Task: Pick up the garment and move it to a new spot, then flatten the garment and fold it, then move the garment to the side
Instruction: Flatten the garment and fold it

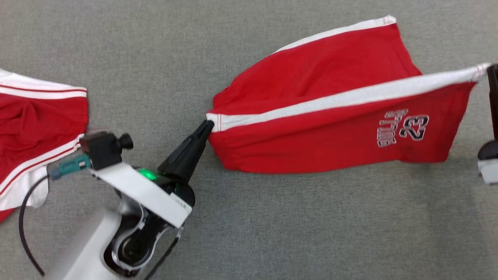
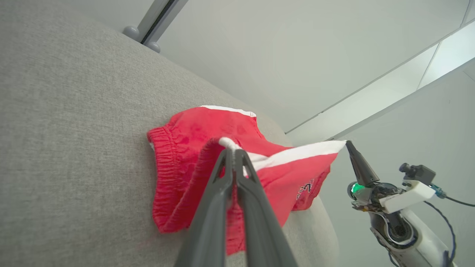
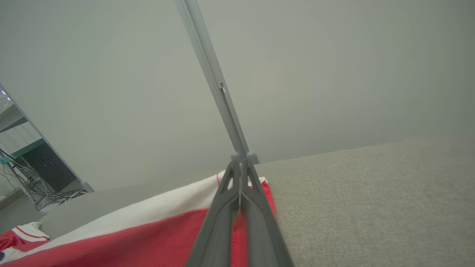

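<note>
— Between the grippers, how do the red shorts (image 1: pixel 295 147) lie?
— Pulled taut along the white side stripe (image 1: pixel 342 99), left to right, over the grey fabric surface (image 1: pixel 272 233). Left gripper (image 1: pixel 209 126) clamps the waistband end, right gripper (image 1: pixel 492 72) the hem corner; fingers pressed together on cloth.
— Room?
— Pale wall (image 3: pixel 334 55), grey post (image 3: pixel 214 79); another red garment (image 1: pixel 39 116) far left.

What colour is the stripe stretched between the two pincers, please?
The stripe is white; the head view shows it best.

Grey cloth covers the worktop (image 1: pixel 272 233). The red shorts (image 1: pixel 311 128) rest partly on it; another red-and-white garment (image 1: pixel 35 128) lies at its left edge.
</note>
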`<state>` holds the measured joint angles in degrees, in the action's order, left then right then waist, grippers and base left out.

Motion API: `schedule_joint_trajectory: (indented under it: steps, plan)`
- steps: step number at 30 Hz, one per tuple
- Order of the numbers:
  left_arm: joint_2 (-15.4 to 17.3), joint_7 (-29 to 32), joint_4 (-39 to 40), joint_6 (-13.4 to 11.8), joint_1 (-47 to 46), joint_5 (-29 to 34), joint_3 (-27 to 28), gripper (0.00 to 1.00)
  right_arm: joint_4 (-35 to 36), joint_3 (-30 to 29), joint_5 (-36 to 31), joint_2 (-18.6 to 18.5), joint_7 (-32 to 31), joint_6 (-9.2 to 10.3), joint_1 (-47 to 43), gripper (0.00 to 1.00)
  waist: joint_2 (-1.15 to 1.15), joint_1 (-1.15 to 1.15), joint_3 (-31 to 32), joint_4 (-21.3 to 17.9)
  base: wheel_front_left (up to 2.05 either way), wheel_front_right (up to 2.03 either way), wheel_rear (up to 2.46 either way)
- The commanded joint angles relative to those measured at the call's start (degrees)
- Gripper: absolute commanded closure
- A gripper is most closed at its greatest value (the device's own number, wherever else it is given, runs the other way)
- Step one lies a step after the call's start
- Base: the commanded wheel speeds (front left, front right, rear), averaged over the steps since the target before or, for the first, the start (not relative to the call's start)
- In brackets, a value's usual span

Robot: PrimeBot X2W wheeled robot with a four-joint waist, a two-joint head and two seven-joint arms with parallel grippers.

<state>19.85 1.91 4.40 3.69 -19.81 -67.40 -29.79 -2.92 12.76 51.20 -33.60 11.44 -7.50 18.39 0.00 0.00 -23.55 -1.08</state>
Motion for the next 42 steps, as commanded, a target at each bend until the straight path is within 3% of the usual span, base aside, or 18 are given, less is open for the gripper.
schedule_joint_trajectory:
  steps: [1,7,17,29,32,33,34,35,38,42]
  plan:
    - [0.1,0.9,-0.4,-0.3,-1.5,-0.5,0.2,1.0,-1.1,0.4,0.0,-0.6,-0.5,0.02,1.7,1.0,0.0,0.0,-1.4,0.8,0.0,0.0,0.0]
    - [-0.2,6.5,-4.4,-1.6,-9.8,-3.8,1.6,1.0,-9.3,5.7,0.2,-1.2,-2.8,0.02,14.5,1.0,0.0,0.0,-5.0,2.1,0.0,0.0,0.0]
    - [-1.9,7.0,-12.1,-0.3,-16.6,-3.2,1.6,1.0,-23.2,13.7,-1.0,0.2,-3.2,0.03,29.3,1.0,0.0,0.0,-7.1,3.0,0.0,0.0,0.0]
    - [-4.0,6.2,-18.7,1.6,-22.0,-1.3,0.1,1.0,-35.1,20.8,0.3,2.6,-2.1,0.03,39.1,1.0,0.0,0.0,-8.4,3.8,0.0,0.0,0.0]
    - [-4.7,5.8,-20.7,2.2,-22.9,-1.6,0.0,0.51,-36.8,22.2,1.8,3.1,-1.1,0.03,40.0,1.0,0.0,0.0,-8.5,3.7,0.0,0.0,0.0]
    - [-5.0,5.7,-21.2,2.4,-23.0,-1.8,-0.1,0.19,-37.2,22.6,2.1,3.2,-0.6,0.03,40.1,0.71,0.0,0.0,-8.5,3.6,0.0,0.0,0.0]
    - [-5.1,5.4,-21.6,2.5,-23.1,-1.5,-0.3,0.0,-37.5,22.6,2.6,3.3,0.1,0.02,40.2,0.09,0.0,0.0,-8.5,3.5,0.0,0.0,0.0]
    - [-5.2,4.9,-22.0,2.7,-23.1,-1.1,-0.5,0.0,-37.9,22.2,3.1,3.3,1.0,0.02,40.3,0.0,0.0,0.0,-8.4,3.5,0.0,0.0,0.0]
    - [-4.9,1.3,-22.5,3.0,-22.6,1.5,-0.9,0.0,-37.5,21.6,4.9,2.7,2.7,0.02,38.3,0.0,0.0,0.0,-7.5,3.4,0.0,0.0,0.0]
    - [-3.6,-8.2,-21.9,2.0,-20.1,10.1,-2.1,0.0,-36.6,21.0,5.9,0.6,3.5,0.02,32.8,0.0,0.0,0.0,-5.4,3.4,0.0,0.0,0.0]
